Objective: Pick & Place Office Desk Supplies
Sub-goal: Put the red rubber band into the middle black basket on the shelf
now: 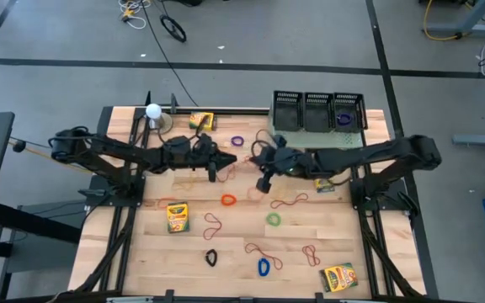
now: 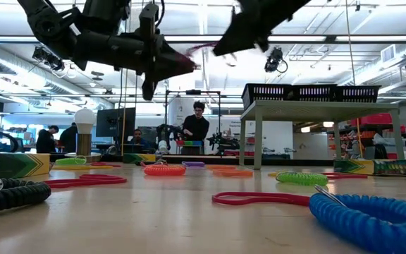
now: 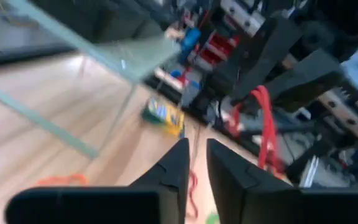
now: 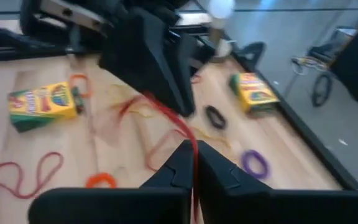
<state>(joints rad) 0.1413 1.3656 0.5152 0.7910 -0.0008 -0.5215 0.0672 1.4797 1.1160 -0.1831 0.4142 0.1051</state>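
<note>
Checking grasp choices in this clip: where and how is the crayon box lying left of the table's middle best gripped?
The crayon box lies flat with a rubber band right at its back left corner. Come straight down with the fingers across its narrower width, at mid-length; its flat parallel sides probably suit that best.

the left wrist view is motion-blurred: a red rubber band (image 3: 265, 127) hangs on dark, indistinct arm parts. in the low view a blue coil (image 2: 379, 220) and a crayon box (image 2: 5, 164) run off the frame's edges.
</note>
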